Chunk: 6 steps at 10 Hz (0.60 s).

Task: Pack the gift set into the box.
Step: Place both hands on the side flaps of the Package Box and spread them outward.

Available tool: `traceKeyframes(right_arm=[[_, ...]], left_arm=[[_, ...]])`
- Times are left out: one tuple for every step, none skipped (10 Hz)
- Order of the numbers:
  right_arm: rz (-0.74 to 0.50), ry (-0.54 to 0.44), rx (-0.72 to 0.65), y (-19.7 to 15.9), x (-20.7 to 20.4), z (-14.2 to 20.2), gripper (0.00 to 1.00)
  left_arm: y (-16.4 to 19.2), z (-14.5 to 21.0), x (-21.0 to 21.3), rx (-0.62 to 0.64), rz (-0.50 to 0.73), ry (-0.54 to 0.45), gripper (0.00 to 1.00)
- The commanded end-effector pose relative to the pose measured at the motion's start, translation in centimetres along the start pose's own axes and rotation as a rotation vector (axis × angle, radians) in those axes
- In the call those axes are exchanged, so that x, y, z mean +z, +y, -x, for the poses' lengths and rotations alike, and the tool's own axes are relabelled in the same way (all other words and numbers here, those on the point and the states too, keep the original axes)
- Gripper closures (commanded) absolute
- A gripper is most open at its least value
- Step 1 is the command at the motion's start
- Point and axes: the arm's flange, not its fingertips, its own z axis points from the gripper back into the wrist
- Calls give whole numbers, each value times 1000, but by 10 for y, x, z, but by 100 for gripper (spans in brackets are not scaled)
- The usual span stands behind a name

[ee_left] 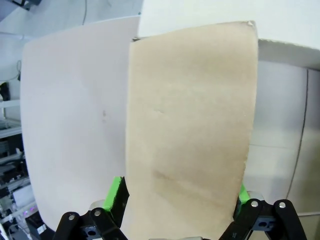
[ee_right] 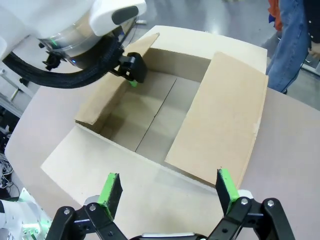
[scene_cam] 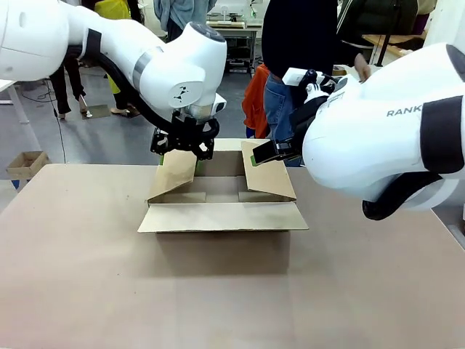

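The left gripper (scene_cam: 182, 153) stands with its fingers (ee_left: 116, 192) spread wide. The left flap (scene_cam: 174, 174) of the box (scene_cam: 221, 247) lies broad-face across them, so it looks propped rather than pinched, though I can't quite tell how firmly it is held. That flap rises steeply from the left rim.

The right gripper (ee_right: 169, 185) is spread wide too and carries nothing. It hangs above the near right corner of the box, fingers pointing down and inward. The right flap (ee_right: 220, 115) slopes away from it, just ahead and below. This flap leans in over the opening and hides the right part of the floor (ee_right: 145, 117), which is bare cardboard where I can see it.

The box sits near the far edge of the table (scene_cam: 87, 276). Its long side runs across from the robot's left to its right, so the two short flaps are the ones the grippers attend to. The long near flap (scene_cam: 221, 217) is folded out flat toward the robot, and the far one is folded out at the back. A person (scene_cam: 298, 43) stands just beyond the far edge.

As I judge it, everything turns on both short flaps. The right one tips inward and the right gripper is much the nearer. It would have to swing outward, toward the robot's right, before the mouth is fully open for packing.
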Motion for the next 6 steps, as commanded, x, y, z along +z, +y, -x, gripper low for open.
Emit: traceKeyframes(right_arm=[[0, 3, 13, -2, 3, 0, 0], [0, 3, 13, -2, 3, 0, 0], [0, 3, 13, -2, 3, 0, 0], [0, 3, 13, -2, 3, 0, 0], [0, 3, 13, -2, 3, 0, 0], [0, 3, 13, -2, 3, 0, 0]], left_arm=[[28, 14, 7, 72, -4, -65, 0], [42, 19, 11, 82, 24, -78, 0], [56, 19, 11, 95, 48, -77, 0], [73, 18, 8, 124, 66, -67, 0], [92, 18, 2, 148, 91, -46, 0], [116, 20, -4, 171, 136, -30, 0]])
